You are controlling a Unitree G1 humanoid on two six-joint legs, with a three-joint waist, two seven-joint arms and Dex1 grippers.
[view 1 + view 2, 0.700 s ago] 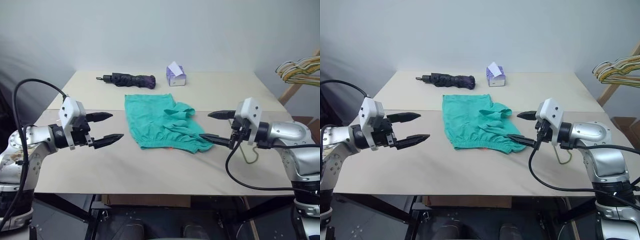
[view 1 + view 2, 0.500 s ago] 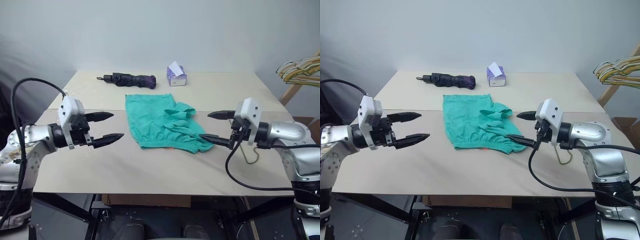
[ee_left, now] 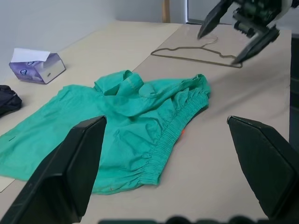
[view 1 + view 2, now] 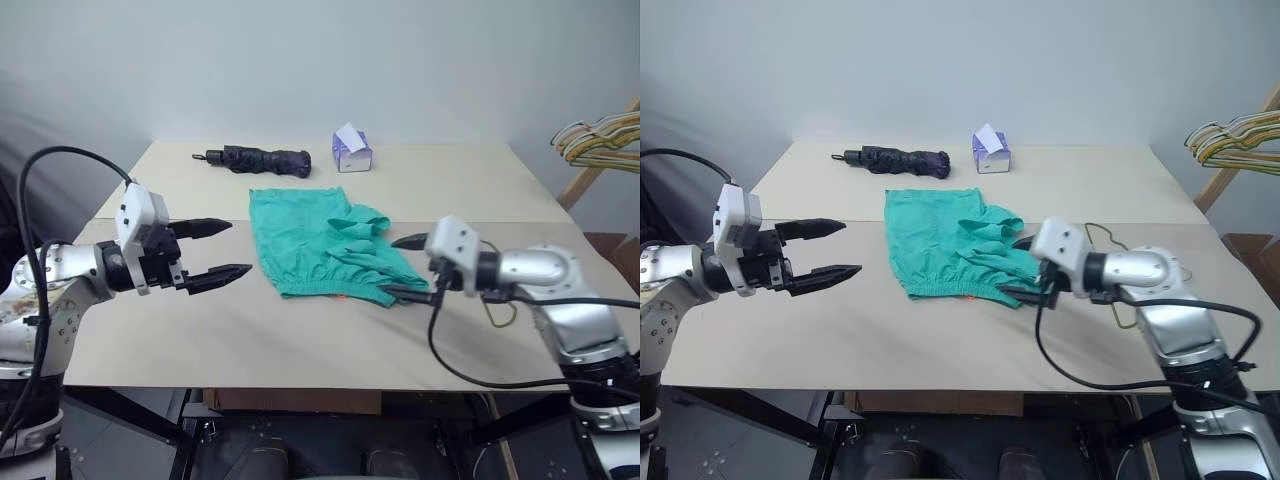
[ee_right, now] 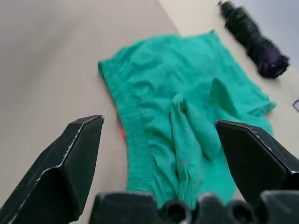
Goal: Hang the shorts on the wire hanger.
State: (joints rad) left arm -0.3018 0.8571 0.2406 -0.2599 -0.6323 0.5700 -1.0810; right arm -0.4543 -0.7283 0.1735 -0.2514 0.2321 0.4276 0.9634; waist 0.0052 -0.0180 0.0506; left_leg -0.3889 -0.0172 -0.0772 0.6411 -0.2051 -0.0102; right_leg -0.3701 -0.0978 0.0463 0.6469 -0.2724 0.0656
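The teal-green shorts point(image 4: 318, 245) lie flat in the middle of the table, the gathered waistband toward the front edge and a small orange-red tag point(image 3: 181, 133) at its hem. My right gripper point(image 4: 390, 267) is open just off the shorts' right end, the lower finger close to the waistband corner. The wire hanger point(image 3: 196, 51) lies flat on the table behind that arm, partly hidden by it. Left of the shorts and apart from them, my left gripper point(image 4: 240, 246) hovers open and empty, pointing at them.
A dark purple folded umbrella point(image 4: 258, 159) and a small tissue box point(image 4: 352, 150) sit at the back of the table point(image 4: 300, 350). A bunch of pale wire hangers point(image 4: 600, 135) on a wooden rail hangs off the right side.
My right gripper has moved slightly left and down, still by the right end of the shorts. The left gripper has stayed about where it was.
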